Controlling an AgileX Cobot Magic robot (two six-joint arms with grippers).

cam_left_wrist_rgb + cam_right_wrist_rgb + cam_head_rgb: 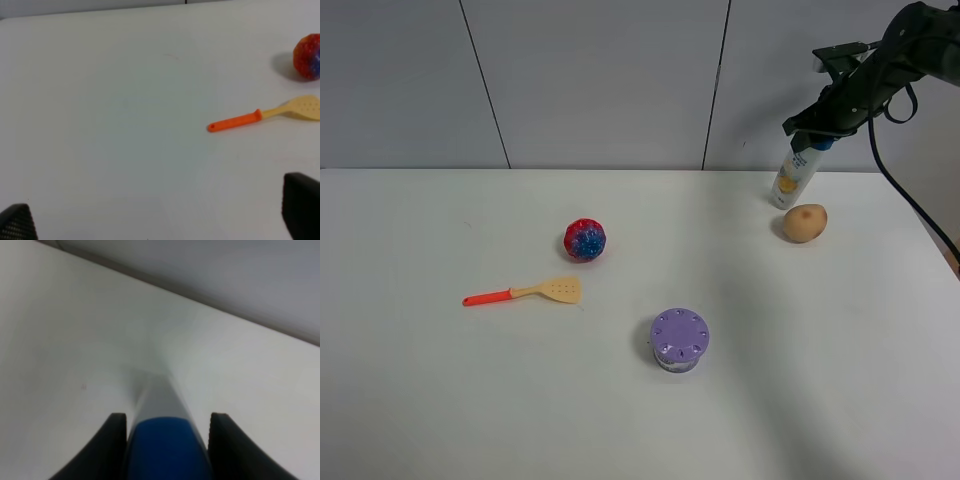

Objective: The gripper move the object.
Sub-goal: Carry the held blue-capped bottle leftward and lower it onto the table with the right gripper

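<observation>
The white shampoo bottle [790, 180] with a blue cap and a yellow-orange label stands at the back right of the table, leaning slightly. My right gripper [817, 135] is at its top. In the right wrist view the right gripper [167, 440] has a black finger [112, 440] close against each side of the blue cap [167, 450], with the white bottle body [161, 397] running down to the table. My left gripper [160, 225] is open and empty above bare table; only its two fingertips show. It is out of the exterior high view.
A tan potato [805, 222] lies just right of the bottle's base. A purple round jar [679, 340] sits front centre. A red-and-blue ball [585, 240] and an orange-handled spatula [525, 292] lie left of centre, and both also show in the left wrist view [307, 56], [260, 116].
</observation>
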